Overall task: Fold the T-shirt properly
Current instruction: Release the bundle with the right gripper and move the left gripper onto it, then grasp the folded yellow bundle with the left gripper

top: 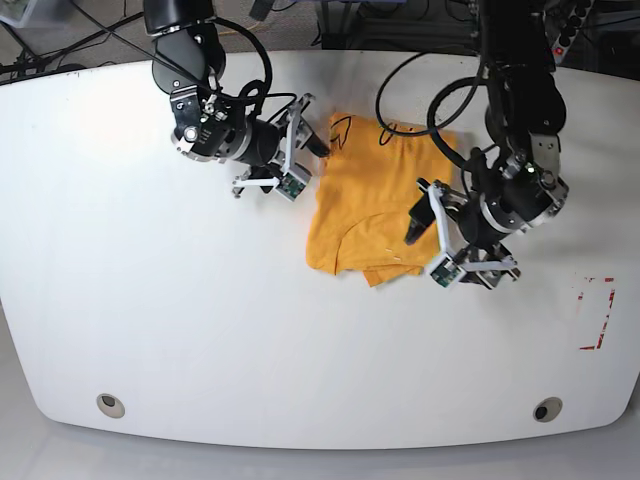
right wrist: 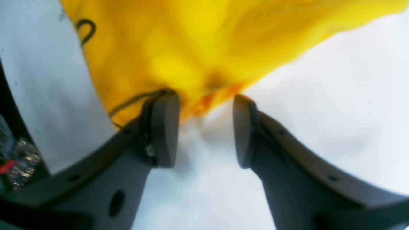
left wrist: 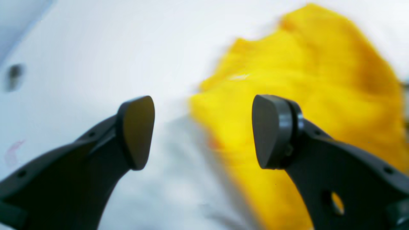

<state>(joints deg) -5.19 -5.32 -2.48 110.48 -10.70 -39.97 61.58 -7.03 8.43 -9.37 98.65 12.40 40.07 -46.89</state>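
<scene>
- The wrinkled orange-yellow cloth T-shirt (top: 372, 200) lies bunched on the white oval bench (top: 200, 330), partly doubled over itself.
- My left jaws (left wrist: 204, 132) stand wide apart at the shirt's edge, away from its neck end, with nothing between them.
- My right jaws (right wrist: 204, 131) stand part open at the shirt's neck end beside the thin black line marking (right wrist: 86, 30); cloth reaches the pad tips, unclamped.

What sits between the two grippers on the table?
Only the T-shirt lies between the left gripper and right gripper, clearest in the base view.
</scene>
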